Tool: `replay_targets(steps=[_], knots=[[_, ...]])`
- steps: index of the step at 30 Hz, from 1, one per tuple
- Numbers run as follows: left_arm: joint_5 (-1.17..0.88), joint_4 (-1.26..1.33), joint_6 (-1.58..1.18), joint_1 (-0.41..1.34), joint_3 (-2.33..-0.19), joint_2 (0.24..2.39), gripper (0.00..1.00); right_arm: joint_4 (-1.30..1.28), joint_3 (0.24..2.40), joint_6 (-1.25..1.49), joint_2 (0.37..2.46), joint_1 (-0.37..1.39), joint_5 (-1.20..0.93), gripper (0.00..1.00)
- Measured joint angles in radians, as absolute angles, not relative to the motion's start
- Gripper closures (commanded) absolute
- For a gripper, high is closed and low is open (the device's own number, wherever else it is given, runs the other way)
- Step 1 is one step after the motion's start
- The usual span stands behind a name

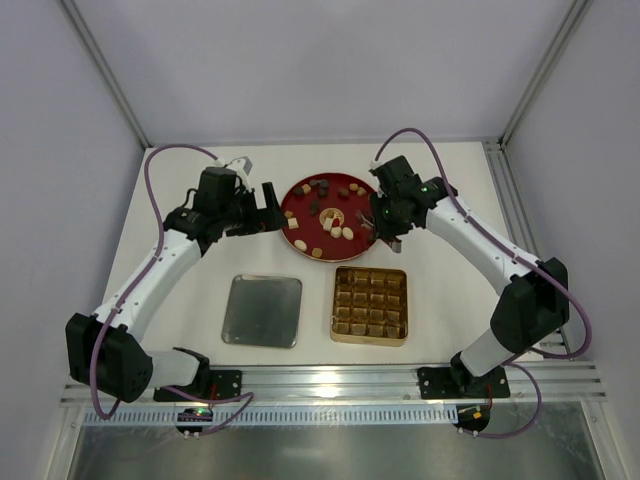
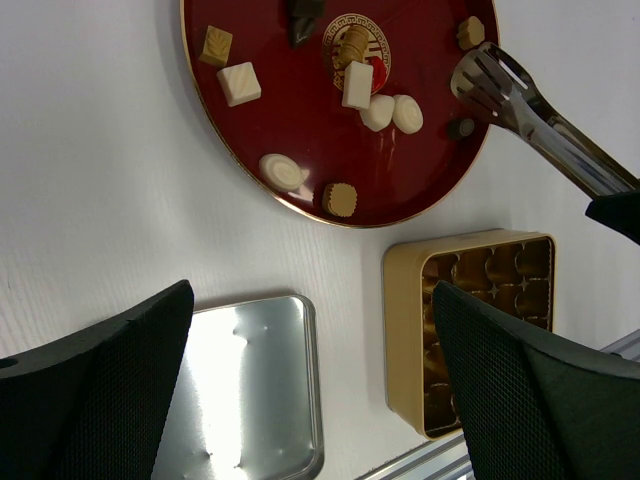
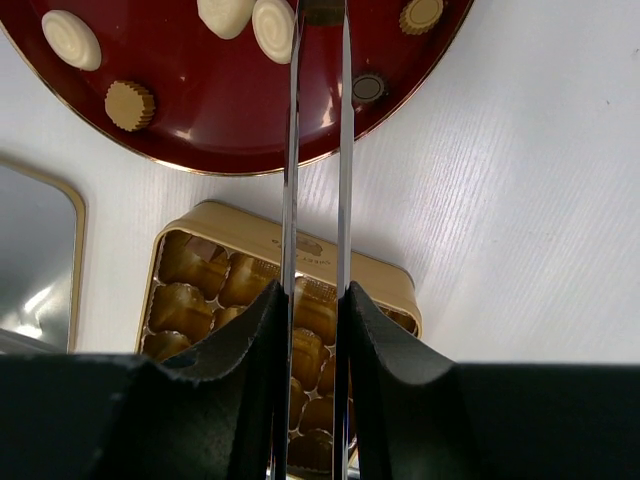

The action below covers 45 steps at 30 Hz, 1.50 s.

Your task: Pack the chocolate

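In the top view, the left claw [image 1: 270, 208] is held above the desk [image 1: 430, 320] at the 9 o'clock side of the red plate [image 2: 300, 125], and its fingers are spread wide with nothing between them. A flat silver lid [image 1: 262, 310] is laid on the desk at 7 o'clock from the plate.

The chocolate [image 2: 358, 85] is scattered over the plate as small tan, dark brown and cream-white pieces, round and square. Several cream pieces are gathered near the middle, and a tan ridged one is set close to the rim at 6 o'clock.

A gridded tin [image 2: 405, 330] with brown-gold cells is placed at 5 o'clock from the plate, just beside the lid but apart from it.

A pair of metal tongs [image 3: 293, 150] is pinched in the right claw [image 3: 312, 300], with the two blades pressed nearly together. Their tips are held over the plate's 3 o'clock edge, and a dark round piece [image 3: 368, 88] is seen just beside them.
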State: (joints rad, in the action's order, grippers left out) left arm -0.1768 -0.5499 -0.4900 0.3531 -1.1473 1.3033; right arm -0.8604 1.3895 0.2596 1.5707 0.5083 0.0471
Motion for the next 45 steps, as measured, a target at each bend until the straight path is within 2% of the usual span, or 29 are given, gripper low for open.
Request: replay_targets(steps=[8, 21, 29, 45], knots=[[-0.177, -0.550, -0.490, 0.353, -1.147, 1.304, 0.00, -0.903, 1.383, 0.262, 1.489, 0.508, 0.035, 0.71], [-0.184, -0.550, -0.490, 0.353, -1.147, 1.309, 0.00, -1.027, 1.289, 0.334, 1.169, 0.561, -0.050, 0.71], [-0.184, -0.550, -0.490, 0.353, -1.147, 1.309, 0.00, -1.081, 1.220, 0.411, 1.119, 0.680, -0.030, 0.71], [-0.185, -0.550, -0.490, 0.353, -1.147, 1.309, 0.00, -1.084, 1.098, 0.494, 1.066, 0.746, -0.001, 0.71]])
